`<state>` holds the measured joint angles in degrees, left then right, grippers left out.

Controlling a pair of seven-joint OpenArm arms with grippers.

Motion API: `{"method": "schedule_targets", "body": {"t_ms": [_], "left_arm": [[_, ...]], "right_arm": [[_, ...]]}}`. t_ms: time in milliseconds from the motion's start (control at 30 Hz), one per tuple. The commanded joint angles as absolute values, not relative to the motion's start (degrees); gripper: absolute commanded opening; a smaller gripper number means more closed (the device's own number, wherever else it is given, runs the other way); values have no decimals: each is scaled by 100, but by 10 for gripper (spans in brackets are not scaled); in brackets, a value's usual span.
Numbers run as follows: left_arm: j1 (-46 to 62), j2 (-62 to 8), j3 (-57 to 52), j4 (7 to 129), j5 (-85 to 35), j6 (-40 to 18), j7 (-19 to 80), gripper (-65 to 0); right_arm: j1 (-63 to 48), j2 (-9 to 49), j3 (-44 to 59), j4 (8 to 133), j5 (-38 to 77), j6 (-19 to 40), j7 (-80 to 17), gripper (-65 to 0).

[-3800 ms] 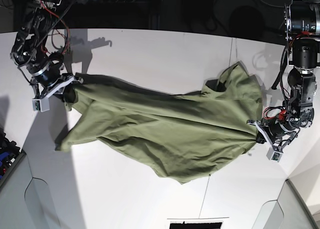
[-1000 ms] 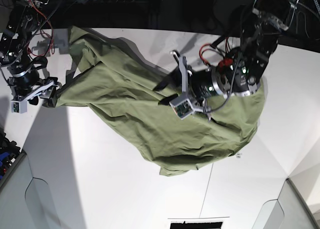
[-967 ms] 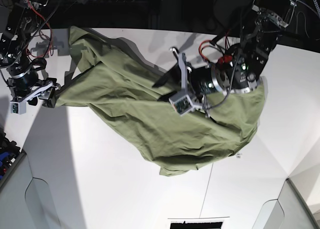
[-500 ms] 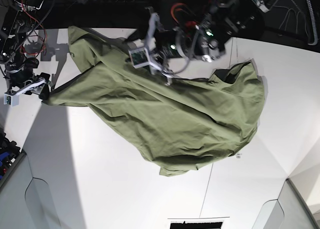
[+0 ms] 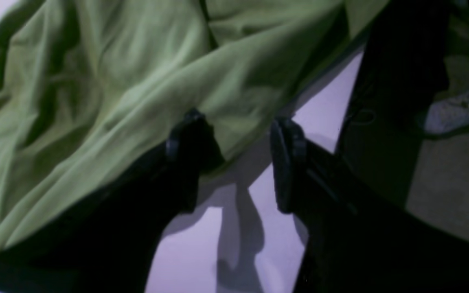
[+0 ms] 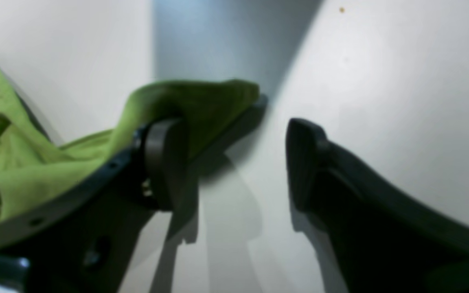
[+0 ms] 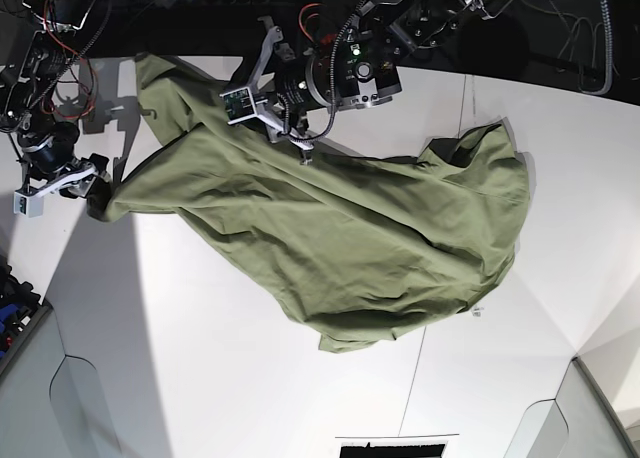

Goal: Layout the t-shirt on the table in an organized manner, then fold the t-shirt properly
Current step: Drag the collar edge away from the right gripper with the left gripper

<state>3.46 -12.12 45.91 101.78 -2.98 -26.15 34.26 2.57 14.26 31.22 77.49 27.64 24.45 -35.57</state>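
- We are in the laying-out step: the t-shirt (image 7: 330, 238) lies crumpled across the middle of the worktop (image 7: 200, 378), one corner pulled out to the left, a bunched part at the right, nothing folded yet.
- Our right gripper (image 6: 234, 162) is at the left edge of the cloth; its jaws stand wide, a flap of shirt draped over one finger (image 6: 165, 158) but not pinched.
- Our left gripper (image 5: 234, 162) hovers over the far edge of the shirt, jaws apart, with the hem lying just between them over the worktop, not clamped.
- Next, we judge, the left jaws should close on that far hem and the right on the left corner, then draw apart to spread the cloth flat.
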Motion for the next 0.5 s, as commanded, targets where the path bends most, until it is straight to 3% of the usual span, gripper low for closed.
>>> {"method": "schedule_targets", "body": {"t_ms": [0,467], "left_arm": [[283,-1138,4584,10208,-320,-2613,3273,-349],[287,-1111,4584,10053,-314,-2613,3144,-350]], "right_arm": [[351,1509,3140,7826,2941,2558,-3448,-272],[666,1505,3092,7806,3105,2696,-3474,-275]]}}
